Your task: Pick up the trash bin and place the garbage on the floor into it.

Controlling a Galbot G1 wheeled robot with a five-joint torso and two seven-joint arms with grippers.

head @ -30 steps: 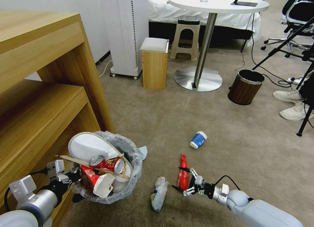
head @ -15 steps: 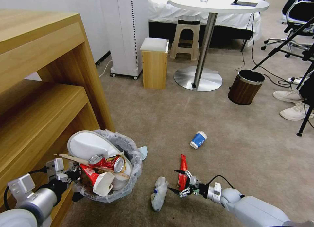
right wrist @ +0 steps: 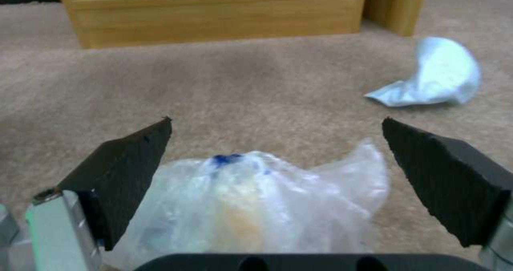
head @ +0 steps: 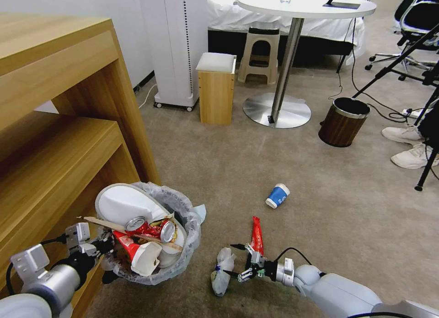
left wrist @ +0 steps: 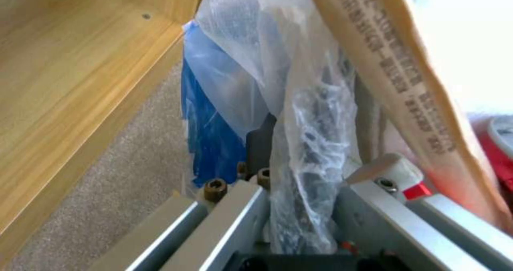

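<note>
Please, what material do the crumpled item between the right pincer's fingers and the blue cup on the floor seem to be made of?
The crumpled item looks like thin clear plastic film: see-through, glossy and wrinkled, possibly a crushed bottle or bag. The right pincer stands open around it. The blue cup seems to be matt paper, white inside, with a rolled rim.

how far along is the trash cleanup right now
Mostly done: the left pincer grips the rim of the bag-lined round trash bin, already full of slippers, cans and a carton. In hand: the open right pincer flanks the crumpled clear plastic bag. Left on the beige carpet: red wrapper, blue paper cup.
</note>
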